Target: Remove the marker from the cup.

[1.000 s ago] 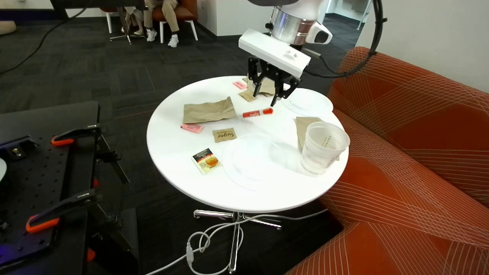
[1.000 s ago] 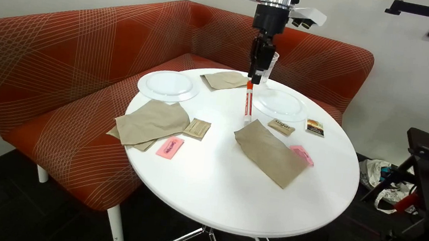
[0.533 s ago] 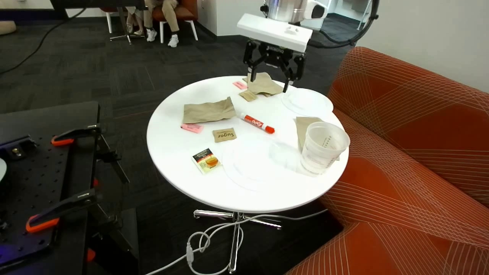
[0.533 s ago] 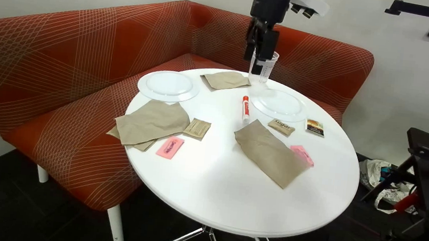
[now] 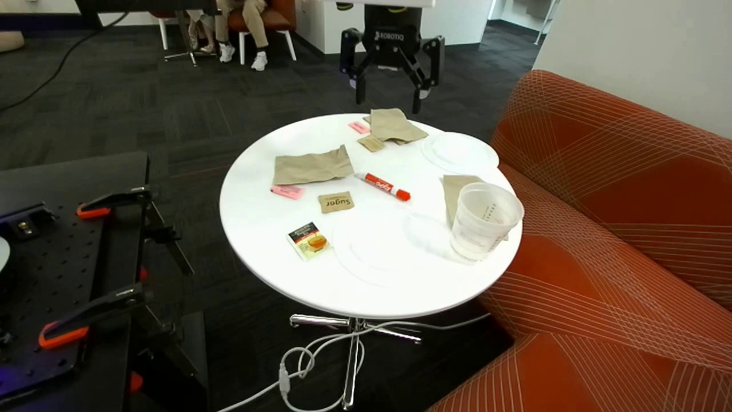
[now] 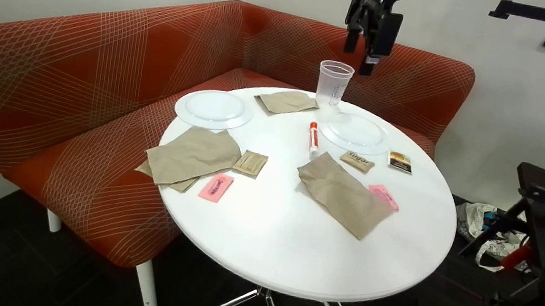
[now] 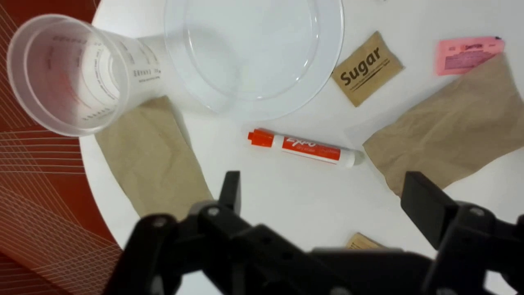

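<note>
The red-and-white marker (image 7: 311, 150) lies flat on the white round table, red cap toward the clear plate. A translucent cup (image 5: 486, 223) stands upright near the table's edge, apart from the marker; no marker shows inside it. In both exterior views my gripper (image 5: 389, 102) hangs in the air well above the tabletop, its jaws wide apart and nothing between them. From the wrist, the marker appears just beyond the fingertips, not touched by either of the black fingers (image 7: 231, 190).
Clear plates (image 6: 214, 109) lie on the table (image 6: 264, 242). Brown napkins (image 6: 343, 195), a sugar packet (image 7: 367, 68), pink packets (image 6: 216, 187) and a tea packet (image 5: 309, 240) are spread around. An orange patterned sofa (image 5: 617, 240) borders the table.
The jaws have opened and let go of the marker, which has dropped from the fingertips to lie on the table. My gripper has risen away from it. The cup has not moved.
</note>
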Robot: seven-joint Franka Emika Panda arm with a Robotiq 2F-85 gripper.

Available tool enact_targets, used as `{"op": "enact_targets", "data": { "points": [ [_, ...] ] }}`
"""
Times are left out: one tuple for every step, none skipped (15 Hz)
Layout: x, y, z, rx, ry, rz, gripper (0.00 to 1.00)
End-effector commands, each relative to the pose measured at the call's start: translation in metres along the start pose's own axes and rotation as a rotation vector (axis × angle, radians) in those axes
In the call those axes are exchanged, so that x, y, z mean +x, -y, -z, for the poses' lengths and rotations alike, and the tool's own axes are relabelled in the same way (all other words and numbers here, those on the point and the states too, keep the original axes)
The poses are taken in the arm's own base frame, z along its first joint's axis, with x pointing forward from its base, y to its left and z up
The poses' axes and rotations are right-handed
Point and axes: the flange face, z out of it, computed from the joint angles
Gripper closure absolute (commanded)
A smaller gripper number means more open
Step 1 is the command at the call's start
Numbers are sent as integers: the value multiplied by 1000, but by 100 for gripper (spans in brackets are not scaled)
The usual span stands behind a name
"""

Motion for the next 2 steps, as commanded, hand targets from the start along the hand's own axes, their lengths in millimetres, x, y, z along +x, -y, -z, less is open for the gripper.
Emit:
{"op": "enact_targets", "data": {
  "points": [
    [-4, 3, 4, -2, 5, 3, 0],
    [-7, 5, 7, -4, 5, 4, 0]
  ]
}}
